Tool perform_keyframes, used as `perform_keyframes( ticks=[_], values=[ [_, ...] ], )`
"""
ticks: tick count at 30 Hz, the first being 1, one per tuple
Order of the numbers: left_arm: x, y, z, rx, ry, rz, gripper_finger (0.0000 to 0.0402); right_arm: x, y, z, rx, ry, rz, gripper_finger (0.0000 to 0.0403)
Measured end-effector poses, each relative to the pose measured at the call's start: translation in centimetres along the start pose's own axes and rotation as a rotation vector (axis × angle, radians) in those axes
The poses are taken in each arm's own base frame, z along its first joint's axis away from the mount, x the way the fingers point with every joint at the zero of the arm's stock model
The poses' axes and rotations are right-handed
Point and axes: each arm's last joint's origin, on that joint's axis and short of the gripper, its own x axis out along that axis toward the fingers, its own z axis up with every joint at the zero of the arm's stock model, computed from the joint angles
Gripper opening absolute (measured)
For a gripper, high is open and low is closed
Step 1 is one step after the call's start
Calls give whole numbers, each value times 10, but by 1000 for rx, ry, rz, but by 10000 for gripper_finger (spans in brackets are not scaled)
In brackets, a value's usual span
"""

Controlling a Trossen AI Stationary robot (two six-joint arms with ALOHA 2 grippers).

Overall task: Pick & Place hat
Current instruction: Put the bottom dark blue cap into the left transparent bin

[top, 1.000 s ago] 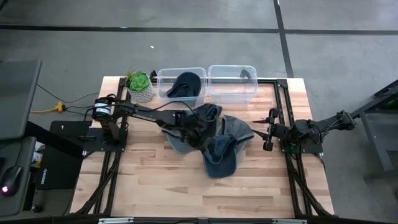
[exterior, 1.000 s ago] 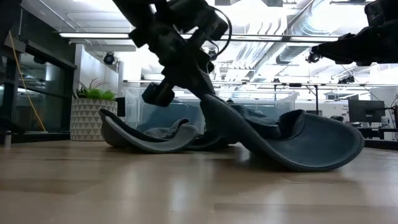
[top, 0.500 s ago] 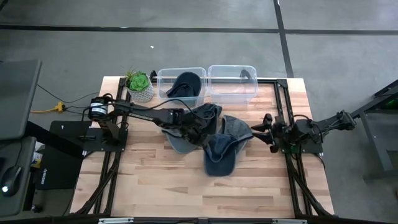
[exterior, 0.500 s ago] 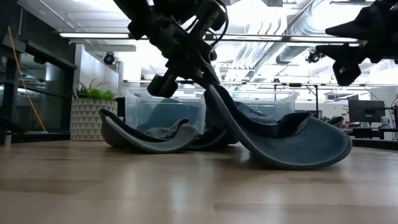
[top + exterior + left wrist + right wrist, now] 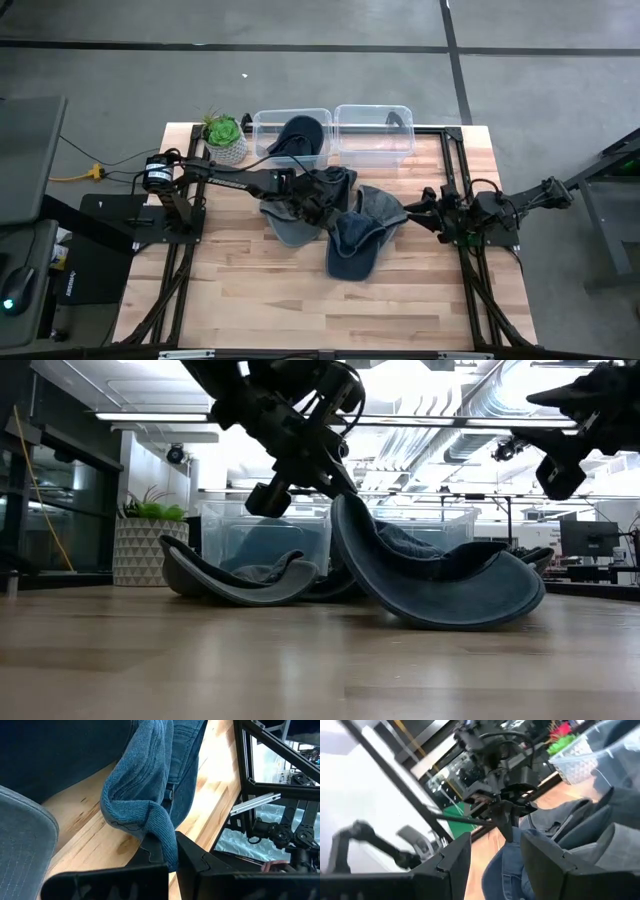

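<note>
Open light-wood table (image 5: 260,290) along the near side; dark blue cloth hats (image 5: 352,245) heaped mid-table; clear plastic bins (image 5: 375,135) and potted green plant (image 5: 224,138) blocking the far edge.
</note>
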Motion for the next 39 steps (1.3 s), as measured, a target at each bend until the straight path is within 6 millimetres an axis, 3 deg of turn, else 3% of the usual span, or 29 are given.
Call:
perform_keyframes(
  ticks=[3,9,15,21,30,39],
  values=[
    [0,0,0,2,1,2,0,0,-1,1,68,-18,-21,165],
    [0,0,0,6,0,2,0,1,-3,0,20,-54,-98,165],
    [-1,2,3,35,0,2,0,7,-4,-6,-77,64,-117,165],
    [-2,2,3,51,26,-17,0,22,9,6,-261,173,-204,165],
    [-2,1,2,92,52,-32,0,79,15,26,-468,494,-270,165],
    [-2,1,1,126,98,-56,0,146,-12,38,-470,745,-151,189]
  ],
)
